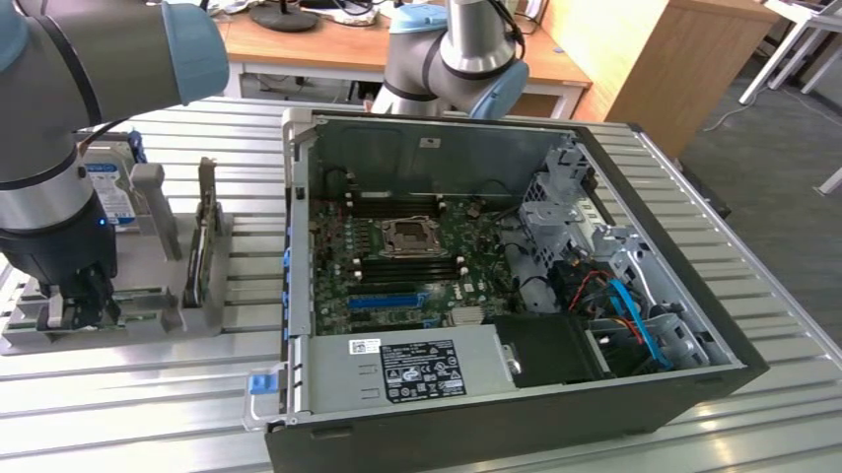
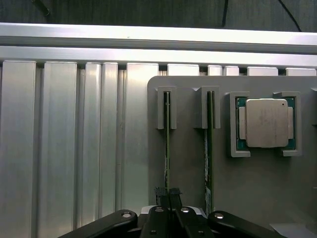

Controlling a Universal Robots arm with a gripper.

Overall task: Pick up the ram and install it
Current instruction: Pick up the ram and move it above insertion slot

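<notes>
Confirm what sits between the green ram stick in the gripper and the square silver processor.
A second green ram stick, on edge in its own slot of the grey holder, seen in the wrist view.

Ribbed metal tabletop (image 1: 770, 296) in even light; behind it wooden desk (image 1: 329, 47); at the exterior view's right, wooden cabinet (image 1: 658, 59) on grey floor (image 1: 776, 148).

Open PC case (image 1: 593, 419) lies on slatted table (image 1: 158, 414); motherboard (image 1: 460, 258) inside, CPU socket (image 1: 408, 235) mid-board, blue slot (image 1: 385, 298) between socket and PSU (image 1: 408, 370); grey holder (image 2: 188, 163) on the exterior view's left of case carries a CPU (image 2: 266, 122) in its recess
</notes>
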